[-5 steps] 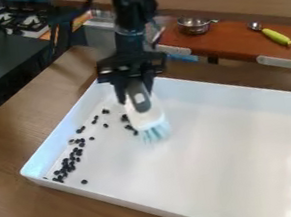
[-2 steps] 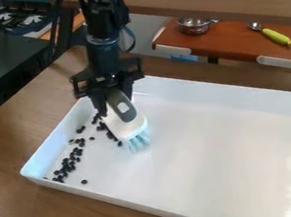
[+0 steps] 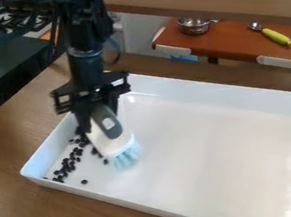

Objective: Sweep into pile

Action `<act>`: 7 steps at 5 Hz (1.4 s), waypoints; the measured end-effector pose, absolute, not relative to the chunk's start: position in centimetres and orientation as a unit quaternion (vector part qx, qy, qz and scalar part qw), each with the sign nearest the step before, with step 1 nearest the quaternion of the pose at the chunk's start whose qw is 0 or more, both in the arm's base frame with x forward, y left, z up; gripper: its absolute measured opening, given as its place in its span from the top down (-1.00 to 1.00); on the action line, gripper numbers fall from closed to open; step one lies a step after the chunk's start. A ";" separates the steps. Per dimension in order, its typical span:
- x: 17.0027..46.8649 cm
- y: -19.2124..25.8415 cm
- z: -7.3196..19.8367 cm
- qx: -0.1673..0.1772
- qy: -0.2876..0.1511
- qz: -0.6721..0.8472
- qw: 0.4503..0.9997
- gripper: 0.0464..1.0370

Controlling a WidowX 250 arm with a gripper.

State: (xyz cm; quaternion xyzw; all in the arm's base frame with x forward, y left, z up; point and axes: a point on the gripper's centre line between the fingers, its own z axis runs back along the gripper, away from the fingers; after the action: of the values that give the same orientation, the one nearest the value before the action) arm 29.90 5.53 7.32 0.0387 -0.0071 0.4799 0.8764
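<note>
Camera view: one black gripper [image 3: 97, 118], above the left part of the tray, jaws closed about the grey handle of a brush [image 3: 116, 142]; the grip sits high on the tool, presumably to keep the fingers clear of the sweeping end. Brush, white-headed, held aslant, pale blue bristles [image 3: 126, 156] lowest and toward the tray floor, the pose a sweep calls for. Dark beans, a loose band, lying between the brush and the tray's left wall; the brush is on their inner side, apparently so that a push would drive them toward the wall and corner. Densest cluster [image 3: 65, 167], near the left corner, likely the pile in the making; one stray bean [image 3: 84, 181] apart from it. White tray [image 3: 220, 92], shallow, set on a wooden table [image 3: 8, 148], its raised walls serving to stop beans from rolling off.
</note>
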 end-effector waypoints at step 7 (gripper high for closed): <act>30.9 -10.0 10.5 -0.029 -0.056 0.243 0.968 0.09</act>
State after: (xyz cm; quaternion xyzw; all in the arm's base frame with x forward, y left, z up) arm 30.86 -10.05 10.49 -0.0287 -0.0563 0.2433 0.9679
